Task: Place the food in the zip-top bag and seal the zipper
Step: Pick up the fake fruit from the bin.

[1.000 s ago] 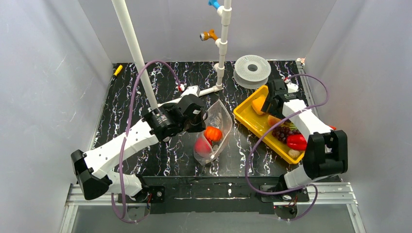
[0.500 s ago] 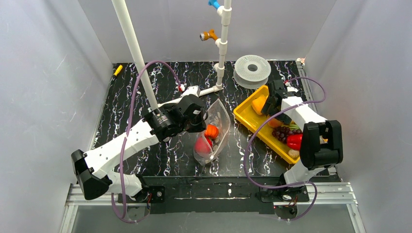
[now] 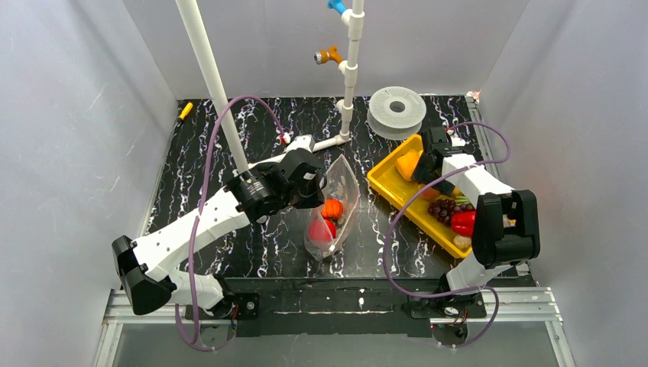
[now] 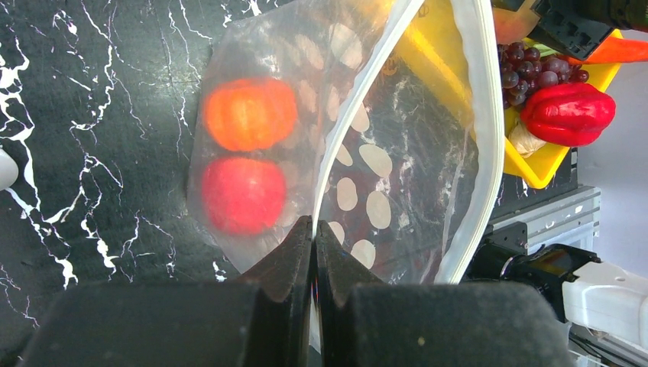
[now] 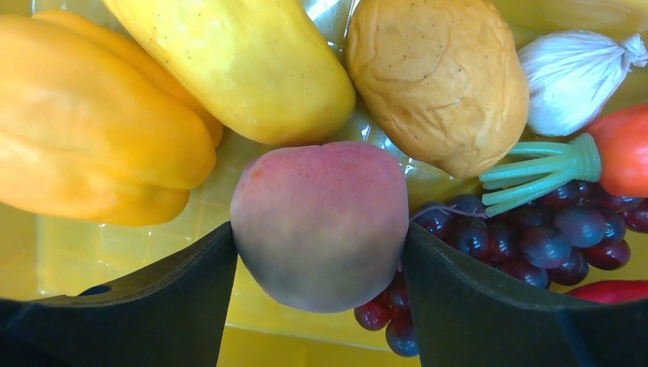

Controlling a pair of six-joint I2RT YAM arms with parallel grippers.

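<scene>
The zip-top bag (image 3: 337, 205), clear with white dots, lies mid-table with an orange fruit (image 4: 250, 113) and a red one (image 4: 241, 193) inside. My left gripper (image 4: 314, 229) is shut on the bag's mouth edge, pinching the whitish zipper (image 4: 359, 99); the mouth gapes wide. Over the yellow tray (image 3: 388, 186), my right gripper (image 5: 319, 252) has both fingers pressed against a pink-orange peach (image 5: 321, 222). Purple grapes (image 5: 535, 237) lie beside and under the peach, and an orange-yellow pepper (image 5: 92, 130) sits to its left. A red pepper (image 3: 466, 222) rests at the tray's near end.
The tray also holds a long yellow fruit (image 5: 244, 61), a tan potato-like piece (image 5: 439, 76) and a white garlic (image 5: 573, 76). A slanted white pipe (image 3: 210, 76), a pipe stand (image 3: 350, 73) and a grey spool (image 3: 396, 111) stand at the back.
My right arm dropped toward the tray and its jaws narrowed onto the peach. The orange fruit shifted slightly inside the bag. My left gripper kept its grip.
</scene>
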